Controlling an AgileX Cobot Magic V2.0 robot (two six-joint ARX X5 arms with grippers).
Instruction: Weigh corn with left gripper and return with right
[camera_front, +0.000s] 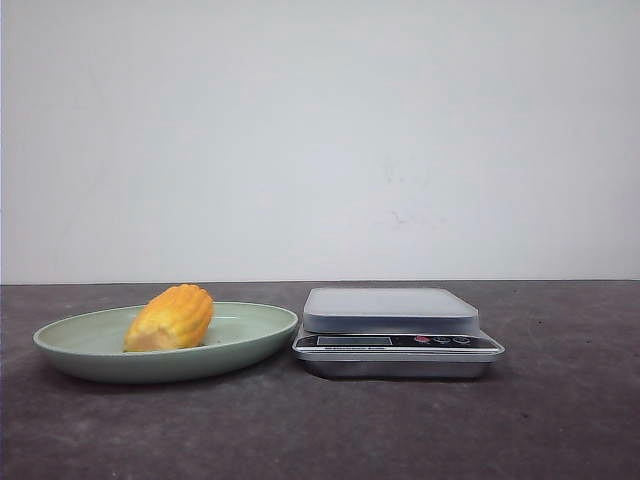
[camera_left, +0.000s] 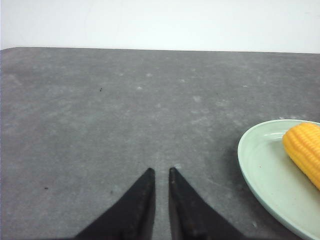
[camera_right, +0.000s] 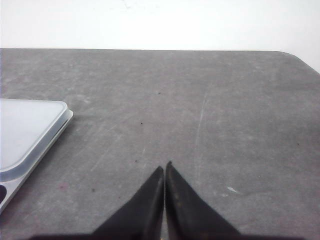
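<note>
The corn (camera_front: 170, 318), a stubby yellow-orange cob piece, lies on a pale green plate (camera_front: 70, 345) at the left of the table. Beside the plate on its right stands a silver kitchen scale (camera_front: 395, 320) with nothing on its platform. Neither gripper shows in the front view. In the left wrist view my left gripper (camera_left: 161, 171) hovers over bare table, its black fingers a narrow gap apart and holding nothing; the corn (camera_left: 305, 150) and plate (camera_left: 260, 165) lie off to one side. My right gripper (camera_right: 165, 166) is shut and empty, with the scale (camera_right: 25, 130) off to one side.
The table top is dark grey and speckled, with a plain white wall behind it. Its rounded corners show in both wrist views. Only the plate and the scale stand on it.
</note>
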